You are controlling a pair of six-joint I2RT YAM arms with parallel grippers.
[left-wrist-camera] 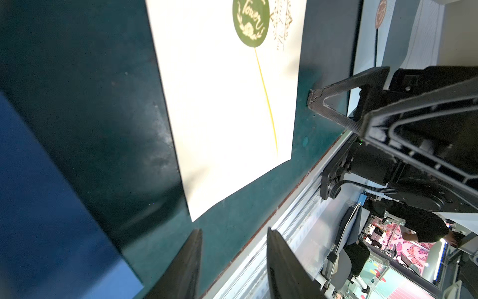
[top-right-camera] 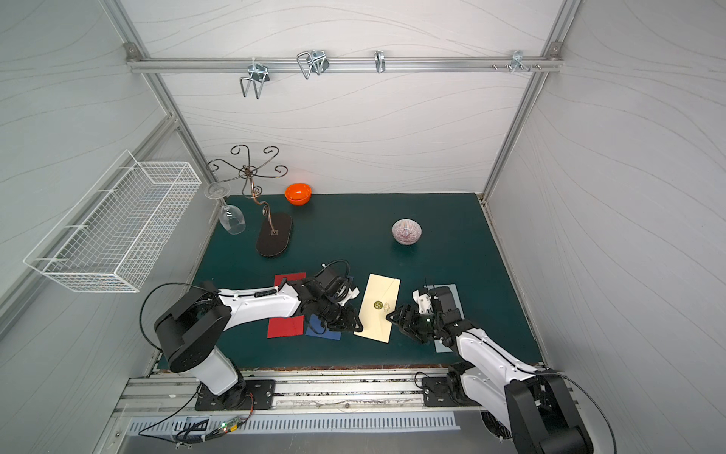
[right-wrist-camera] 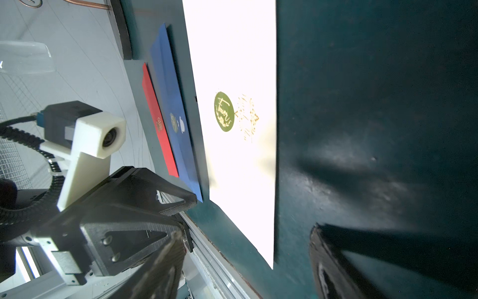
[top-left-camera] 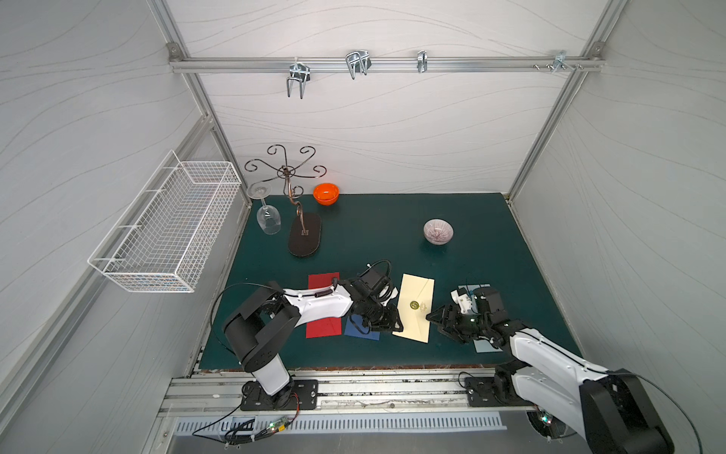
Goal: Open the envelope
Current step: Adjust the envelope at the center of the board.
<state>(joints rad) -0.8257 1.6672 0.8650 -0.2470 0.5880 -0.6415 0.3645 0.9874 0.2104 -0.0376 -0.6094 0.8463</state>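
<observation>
One dark green mat (top-left-camera: 393,243) filled the middle of both top views. Two white-and-black arms reached onto it from the bottom edge, the left arm (top-left-camera: 314,306) from the lower left and the right arm (top-left-camera: 546,353) from the lower right. A white wire basket (top-left-camera: 169,224) hung on the wall at the left of the frame, and a scrolled metal stand (top-left-camera: 304,239) stood at the mat's upper left. The cream envelope (top-left-camera: 417,289) lay flat on the mat at lower centre, between the two grippers, with its flap down. Left of it lay a red envelope (top-left-camera: 322,283) and a blue envelope (top-left-camera: 361,335), both partly under the left arm. A pale blue envelope (top-left-camera: 484,346) showed beneath the right arm. The left gripper (top-left-camera: 395,322) sat just beside the cream envelope's left edge; in the left wrist view its fingers (left-wrist-camera: 186,266) stood apart with only mat and rail between them. The right gripper (top-left-camera: 435,320) sat just beside the right edge, its jaws spread wide in the right wrist view (right-wrist-camera: 245,264), clamping nothing. A wine glass (top-left-camera: 269,222) hung upside down from the stand. A patterned bowl (top-left-camera: 438,231) sat at upper right of the mat and an orange bowl (top-left-camera: 326,193) at its far edge. A round green seal (top-left-camera: 414,304) held the flap's tip.
</observation>
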